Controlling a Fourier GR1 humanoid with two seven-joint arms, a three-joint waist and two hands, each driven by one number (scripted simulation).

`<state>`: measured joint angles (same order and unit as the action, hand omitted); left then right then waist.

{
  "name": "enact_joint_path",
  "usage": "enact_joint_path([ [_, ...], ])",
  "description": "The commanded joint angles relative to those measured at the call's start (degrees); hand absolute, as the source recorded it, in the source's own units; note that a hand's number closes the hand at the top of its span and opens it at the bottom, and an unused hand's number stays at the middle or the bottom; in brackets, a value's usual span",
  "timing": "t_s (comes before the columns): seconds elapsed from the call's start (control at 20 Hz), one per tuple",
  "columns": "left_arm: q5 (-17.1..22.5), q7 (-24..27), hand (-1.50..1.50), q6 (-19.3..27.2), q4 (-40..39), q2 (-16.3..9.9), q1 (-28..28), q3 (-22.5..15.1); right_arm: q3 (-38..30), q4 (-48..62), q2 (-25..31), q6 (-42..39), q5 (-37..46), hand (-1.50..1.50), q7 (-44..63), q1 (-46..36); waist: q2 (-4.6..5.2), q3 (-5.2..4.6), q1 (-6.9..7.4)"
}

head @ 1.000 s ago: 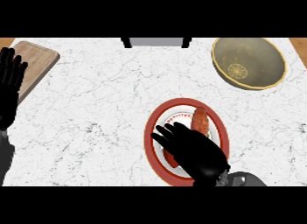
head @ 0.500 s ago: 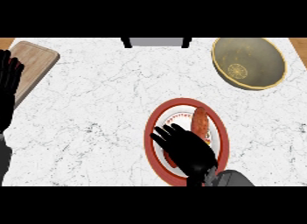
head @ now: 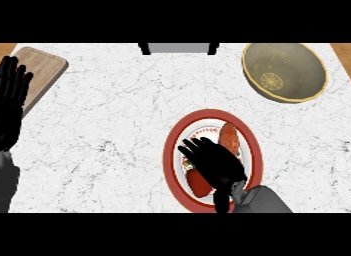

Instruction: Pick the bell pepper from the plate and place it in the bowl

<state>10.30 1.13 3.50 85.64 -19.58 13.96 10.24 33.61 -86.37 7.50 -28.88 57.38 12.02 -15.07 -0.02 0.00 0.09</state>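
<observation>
Lower now, the right robot hand (head: 216, 164) spreads wide over the pepper (head: 229, 138) on the plate (head: 175, 150), lower centre; left robot hand (head: 6, 100) rests open, left edge.

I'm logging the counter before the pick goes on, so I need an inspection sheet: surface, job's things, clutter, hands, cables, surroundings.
Surface: white marble counter, with wood showing past its far corners.
Job's things: red bell pepper lies on the red-rimmed plate, partly hidden by the hand; the bowl sits far right and does not hold the pepper.
Clutter: wooden cutting board at the far left.
Hands: right hand is over the plate and pepper, fingers spread, not closed round anything; left hand rests open at the left edge, fingers up.
Cables: nothing seen.
Surroundings: a grey object at the counter's far edge, too cropped to identify.
</observation>
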Motion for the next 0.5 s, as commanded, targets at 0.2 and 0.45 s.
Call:
enact_joint_path([
  [0.2, -0.1, 0.88, 0.0, -1.54, 0.47, 0.83, -1.75, 1.33, -0.98, 6.86, 0.54, 11.5, 4.38, 1.5, -10.65, 0.73, 0.03, 0.02, 0.08],
  [0.45, -0.15, 0.44, 0.0, -2.41, 5.15, 1.76, -6.22, 1.45, -1.74, 7.17, -1.29, 12.7, 6.85, 1.5, -11.9, -0.07, -0.02, 0.01, 0.23],
])
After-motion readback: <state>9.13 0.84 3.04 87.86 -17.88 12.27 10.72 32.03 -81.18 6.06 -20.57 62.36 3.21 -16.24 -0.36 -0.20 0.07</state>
